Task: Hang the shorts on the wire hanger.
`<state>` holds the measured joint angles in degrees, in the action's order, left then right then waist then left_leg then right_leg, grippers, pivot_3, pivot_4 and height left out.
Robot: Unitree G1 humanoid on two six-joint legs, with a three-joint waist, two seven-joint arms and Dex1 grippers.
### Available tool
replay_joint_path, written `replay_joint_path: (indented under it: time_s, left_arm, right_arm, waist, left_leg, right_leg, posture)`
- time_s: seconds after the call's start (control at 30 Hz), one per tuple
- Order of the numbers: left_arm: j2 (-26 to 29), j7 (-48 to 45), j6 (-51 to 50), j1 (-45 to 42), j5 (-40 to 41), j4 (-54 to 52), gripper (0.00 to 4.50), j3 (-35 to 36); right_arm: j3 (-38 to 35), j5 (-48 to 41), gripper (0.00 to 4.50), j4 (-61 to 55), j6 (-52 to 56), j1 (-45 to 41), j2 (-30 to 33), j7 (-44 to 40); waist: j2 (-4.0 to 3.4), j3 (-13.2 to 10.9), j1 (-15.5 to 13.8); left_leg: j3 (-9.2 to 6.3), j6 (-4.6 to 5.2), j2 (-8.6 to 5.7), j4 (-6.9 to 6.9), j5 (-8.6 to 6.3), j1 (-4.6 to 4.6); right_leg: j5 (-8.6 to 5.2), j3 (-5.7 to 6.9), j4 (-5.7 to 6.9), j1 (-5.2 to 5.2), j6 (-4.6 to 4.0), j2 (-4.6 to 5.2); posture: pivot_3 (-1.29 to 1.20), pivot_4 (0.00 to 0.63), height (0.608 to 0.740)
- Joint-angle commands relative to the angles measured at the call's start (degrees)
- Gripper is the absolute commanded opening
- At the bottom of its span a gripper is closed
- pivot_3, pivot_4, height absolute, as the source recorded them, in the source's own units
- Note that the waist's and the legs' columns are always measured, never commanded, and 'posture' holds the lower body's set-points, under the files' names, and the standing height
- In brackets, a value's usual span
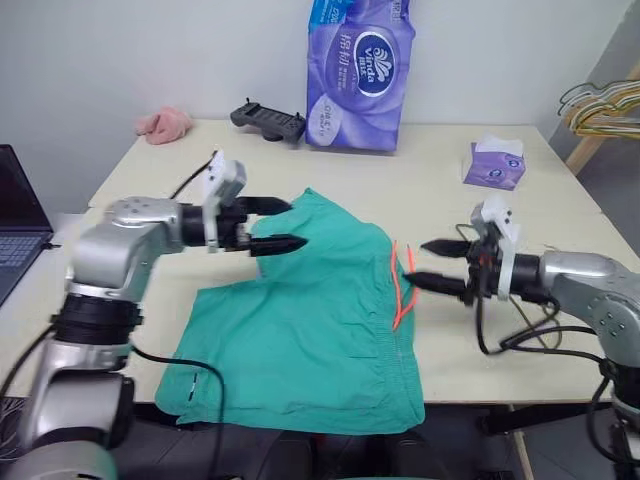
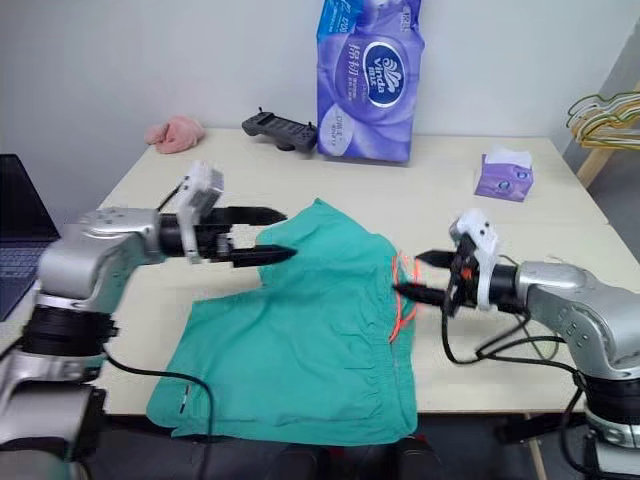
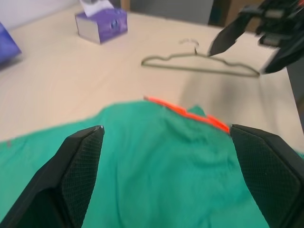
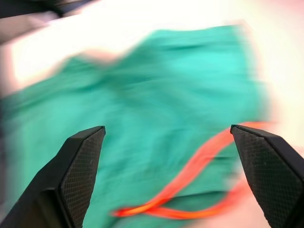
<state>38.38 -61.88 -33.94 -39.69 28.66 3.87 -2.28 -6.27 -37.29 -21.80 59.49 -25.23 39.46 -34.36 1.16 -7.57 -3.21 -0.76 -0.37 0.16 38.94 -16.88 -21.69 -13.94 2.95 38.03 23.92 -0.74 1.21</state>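
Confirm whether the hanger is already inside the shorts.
No. The hanger lies bare on the table, apart from the shorts.

Hidden, cropped and blurred parts

The teal-green fabric shorts [image 1: 310,340] hang over the tabletop's near edge, their lower edge in full view; the right wrist view smears them and their orange drawstring [image 4: 190,187]. The dark laptop [image 1: 18,225] and yellow-and-pale hanger bunch [image 1: 605,105] are cropped.

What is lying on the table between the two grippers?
The shorts, orange drawstring toward the right gripper; the left gripper hovers over them, in the head views.
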Motion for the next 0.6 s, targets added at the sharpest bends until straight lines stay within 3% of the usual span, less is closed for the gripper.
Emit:
replay_joint_path:
  time_s: [0.03, 0.2, 0.4, 0.6]
  left_arm:
    - [-7.2, 7.5, 5.6, 2.9, -2.8, -6.3, 4.49, -1.3]
    - [-14.6, 8.7, 10.9, 4.6, -8.4, -8.2, 4.49, -9.5]
    - [-22.5, 8.7, 16.0, 2.9, -13.6, -3.2, 4.49, -16.8]
    - [-25.6, 6.7, 20.1, 3.0, -17.7, 0.9, 4.49, -21.6]
  right_arm:
    - [-2.1, 10.9, 4.50, 1.5, -6.0, 1.6, -0.4, 11.6]
    - [-3.7, 18.0, 4.50, 2.6, -8.8, 7.5, 0.4, 17.1]
    - [-9.6, 17.8, 4.50, 2.5, -2.9, 13.3, 3.3, 15.8]
    - [-13.7, 17.3, 4.50, 5.1, 3.6, 14.7, 5.8, 14.3]
  waist:
    - [-0.04, 0.0, 0.1]
    - [0.01, 0.1, 0.1]
    - [-0.22, 0.3, 0.6]
    - [-0.34, 0.5, 2.3]
  left_leg:
    - [0.07, 0.00, -0.04, 0.00, 0.00, -0.10]
    - [0.22, -0.02, -0.35, 0.02, 0.02, -0.20]
    - [0.69, 0.14, -0.47, 0.04, 0.06, 0.00]
    - [0.93, 0.32, -0.48, 0.05, 0.17, 0.05]
  right_leg:
    - [0.01, -0.09, 0.04, 0.15, 0.01, 0.04]
    - [0.10, -0.45, 0.04, 0.22, 0.13, 0.18]
    - [0.24, -0.89, 0.02, 0.16, 0.38, -0.01]
    - [0.31, -1.15, 0.05, 0.07, 0.49, -0.09]
  posture:
    - [0.06, 0.071, 0.740]
    - [0.03, 0.059, 0.740]
    - [-0.01, 0.051, 0.740]
    - [-0.02, 0.049, 0.740]
